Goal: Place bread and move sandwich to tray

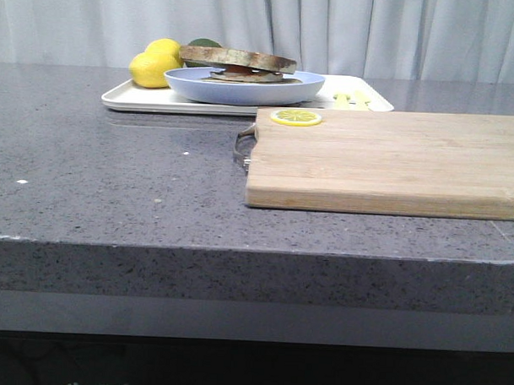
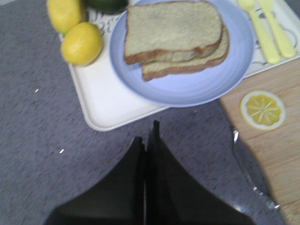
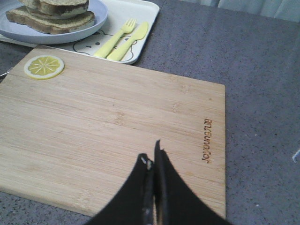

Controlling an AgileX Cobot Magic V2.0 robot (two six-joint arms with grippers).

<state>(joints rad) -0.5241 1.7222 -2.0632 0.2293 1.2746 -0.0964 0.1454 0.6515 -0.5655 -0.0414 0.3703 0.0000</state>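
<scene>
Brown-crusted bread tops sandwich on glossy tray.

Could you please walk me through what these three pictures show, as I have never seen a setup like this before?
This is a two-armed robot at a grey table. One picture looks forward over the table; the other two come from cameras on each wrist, so the dark wedge at the bottom is that arm's end effector. The left end effector and the right end effector are both shut and hold nothing. At the back lies a white tray with a blue plate on it, carrying the sandwich topped with bread. Also on the tray are two lemons, something dark green, and a yellow fork and knife. Nearer is a wooden board with a lemon slice.
</scene>
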